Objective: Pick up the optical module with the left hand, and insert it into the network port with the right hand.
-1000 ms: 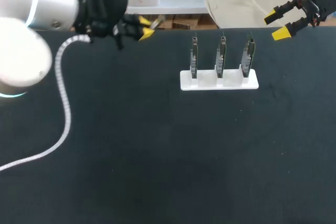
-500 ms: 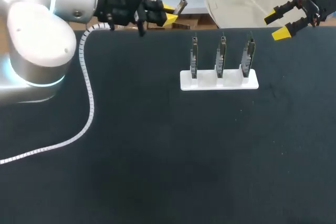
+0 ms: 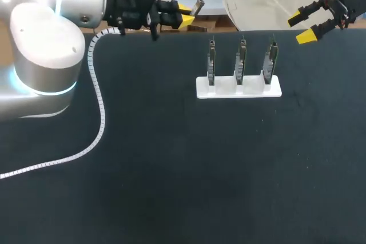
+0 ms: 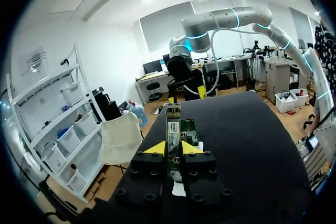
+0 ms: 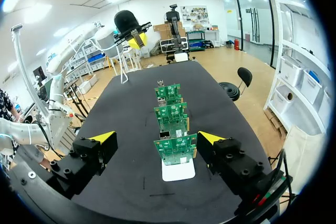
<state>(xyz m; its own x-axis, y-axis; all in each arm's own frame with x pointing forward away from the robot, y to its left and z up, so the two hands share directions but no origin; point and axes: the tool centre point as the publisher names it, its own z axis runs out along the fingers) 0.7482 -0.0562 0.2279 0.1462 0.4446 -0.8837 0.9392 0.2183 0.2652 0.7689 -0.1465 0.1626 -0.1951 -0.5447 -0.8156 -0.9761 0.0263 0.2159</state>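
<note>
The left gripper (image 3: 184,16) is clamped on the module (image 3: 198,6). Its yellow tips pinch the near end from both sides, so most of the slim piece sticks out ahead of the fingers, free for a second grip or for a socket. From that arm's wrist, the module (image 4: 173,124) runs straight out between the tips. It is held up at the far edge of the black table (image 3: 171,170), to the left of the white stand (image 3: 239,88) and apart from it.

The stand keeps three green boards (image 3: 241,61) upright in a row, I'd guess so their ports stay open to a push from the side. The right gripper (image 3: 301,28) hangs beyond the stand's other end, fingers spread wide with nothing in them, looking down the row. I'd judge it is ready to take the module over. Module and right gripper are well apart, with the boards between them.
</note>
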